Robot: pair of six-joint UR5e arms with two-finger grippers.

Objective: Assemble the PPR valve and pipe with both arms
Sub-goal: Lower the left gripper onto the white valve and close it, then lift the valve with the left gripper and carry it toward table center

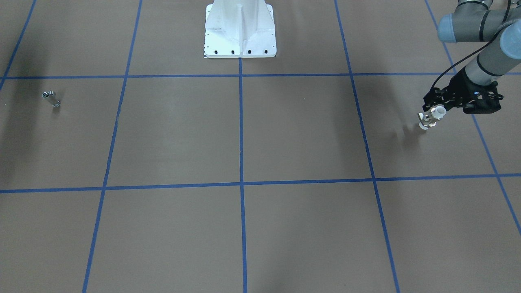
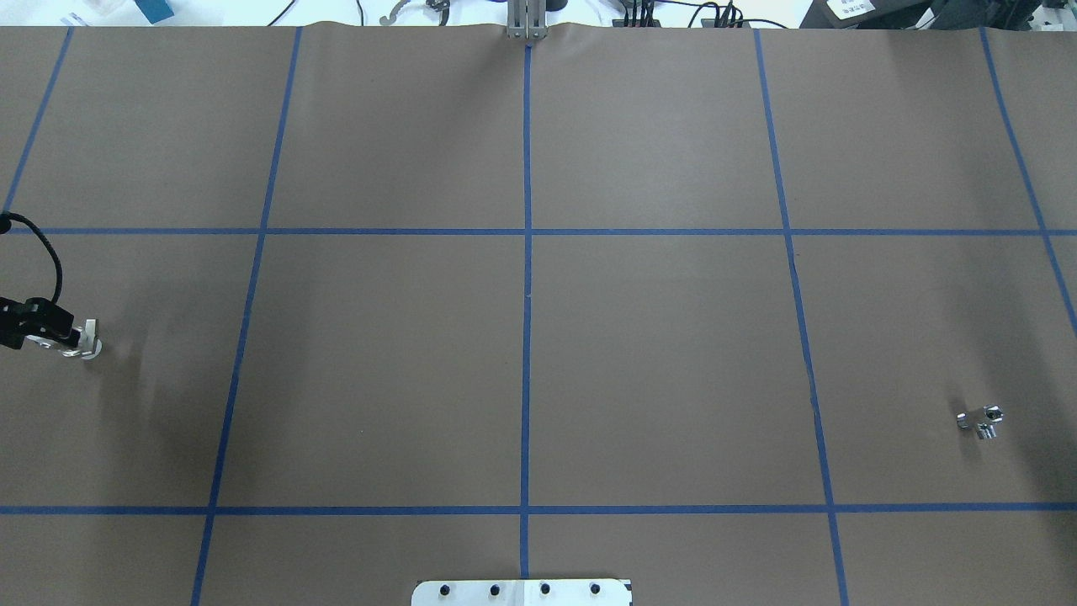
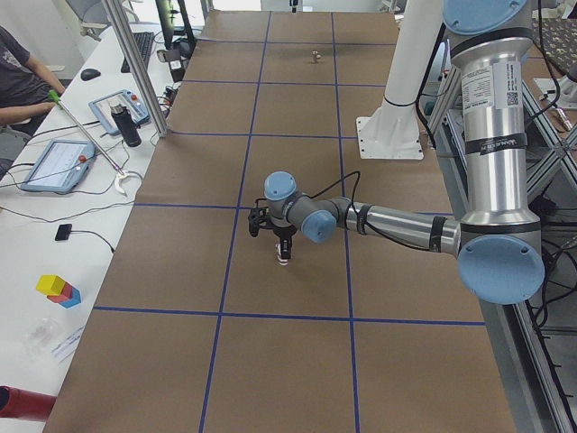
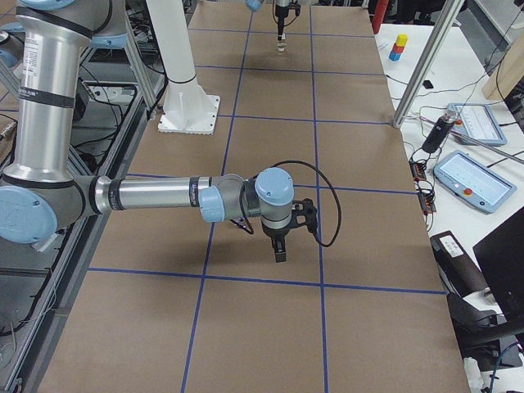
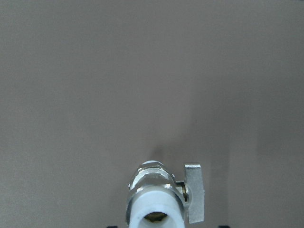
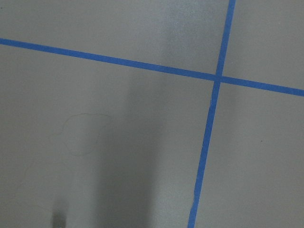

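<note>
The PPR valve [image 1: 429, 118], white with metal rings and a side handle, is between the fingers of my left gripper [image 1: 436, 110], which is still part open. The valve's lower end is on the table. In the overhead view the valve [image 2: 86, 345] is at the far left edge. In the left wrist view it [image 5: 156, 199] fills the bottom centre. The pipe [image 1: 51, 99], a small silver branched piece, lies far off on the table's other side [image 2: 980, 418]. My right gripper [image 4: 280, 250] hangs over the table. It shows best in the exterior right view, and it is open.
The white bolted pedestal [image 1: 240, 32] stands at the robot's edge of the table. Blue tape lines [image 2: 526, 295] divide the brown surface. Beyond the far edge are a metal post [image 3: 135, 68], tablets [image 3: 59, 162] and a seated person [image 3: 22, 77].
</note>
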